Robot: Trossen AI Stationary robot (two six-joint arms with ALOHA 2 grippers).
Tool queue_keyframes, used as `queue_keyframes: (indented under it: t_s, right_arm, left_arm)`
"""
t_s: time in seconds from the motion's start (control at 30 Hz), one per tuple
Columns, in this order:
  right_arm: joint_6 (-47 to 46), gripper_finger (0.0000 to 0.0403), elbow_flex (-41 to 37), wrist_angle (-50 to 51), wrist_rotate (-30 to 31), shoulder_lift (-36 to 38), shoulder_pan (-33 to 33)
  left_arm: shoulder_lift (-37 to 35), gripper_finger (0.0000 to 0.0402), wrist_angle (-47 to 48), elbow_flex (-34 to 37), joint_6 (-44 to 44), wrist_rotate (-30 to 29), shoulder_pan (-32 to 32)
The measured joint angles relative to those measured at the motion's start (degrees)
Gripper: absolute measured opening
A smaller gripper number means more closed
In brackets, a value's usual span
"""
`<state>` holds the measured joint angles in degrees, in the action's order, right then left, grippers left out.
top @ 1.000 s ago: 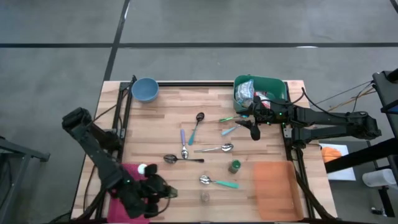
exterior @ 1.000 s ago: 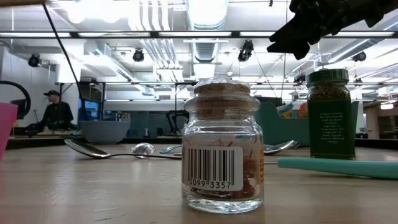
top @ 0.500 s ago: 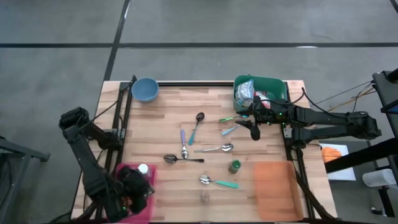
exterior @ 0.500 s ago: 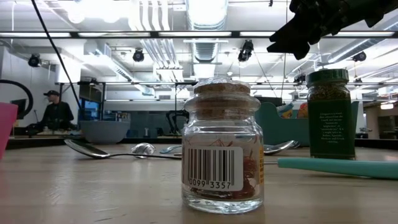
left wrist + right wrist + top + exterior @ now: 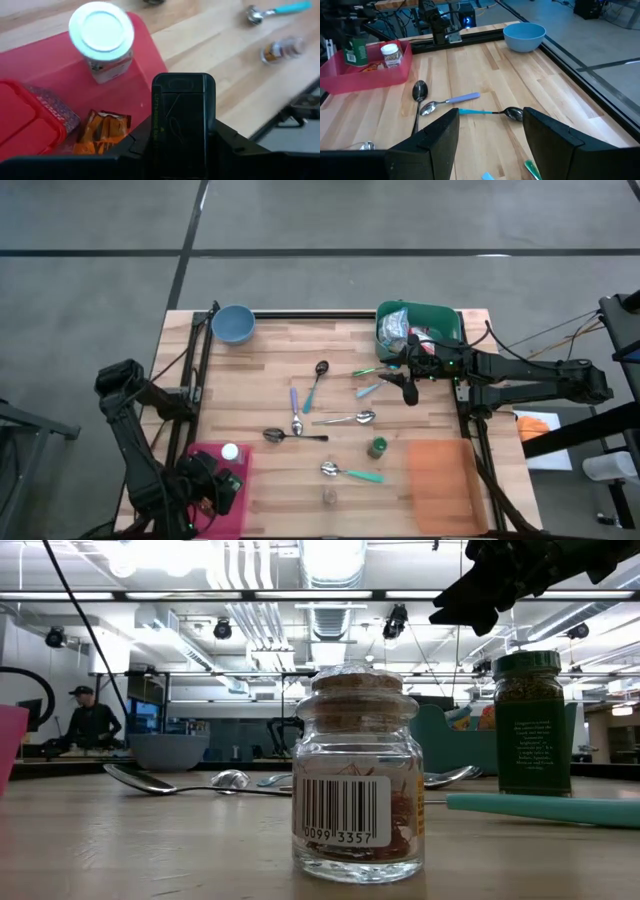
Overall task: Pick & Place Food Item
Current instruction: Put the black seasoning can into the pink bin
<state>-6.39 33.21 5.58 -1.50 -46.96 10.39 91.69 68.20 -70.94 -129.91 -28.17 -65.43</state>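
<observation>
My left gripper (image 5: 213,488) is over the pink tray (image 5: 236,510) at the table's near left corner, shut on a dark green container (image 5: 182,112), which also shows in the right wrist view (image 5: 355,53). In the tray stand a white-lidded jar (image 5: 101,37) and an orange packet (image 5: 102,132). My right gripper (image 5: 408,388) hangs open above the table beside the green bin (image 5: 445,320) of food items, nothing between its fingers (image 5: 440,137). My left gripper has the dark green container between its two fingers, one on each side of its body (image 5: 161,135). The fingers slant down at it from above. The container is over the tray; whether its bottom touches the tray I cannot tell.
Several spoons (image 5: 345,419) lie across the middle of the table. A green-lidded spice jar (image 5: 377,447) and a small cork-topped glass jar (image 5: 357,780) stand near the front. A blue bowl (image 5: 233,323) sits far left, an orange mat (image 5: 440,480) near right.
My left gripper has gone toward the table's left edge, from the tray's right rim to over the tray's middle, sinking a little and rolling its wrist far round. It stays shut. My right arm has kept still.
</observation>
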Motion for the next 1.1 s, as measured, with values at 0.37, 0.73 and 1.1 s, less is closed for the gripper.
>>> queue_keyframes:
  t_s: [0.37,0.73,1.1]
  right_arm:
    - [0.0,0.0214,0.0,0.0,0.0,0.0,0.0]
    - [0.0,0.0214,0.0,0.0,0.0,0.0,0.0]
    - [0.0,0.0214,0.0,0.0,0.0,0.0,0.0]
  left_arm:
    - [2.9,0.0118,0.4,0.1,-11.0,3.8,0.2]
    - [7.3,0.0118,-0.8,0.1,-15.7,4.0,1.2]
    - [11.2,0.0118,-1.8,0.1,-15.7,12.2,4.0]
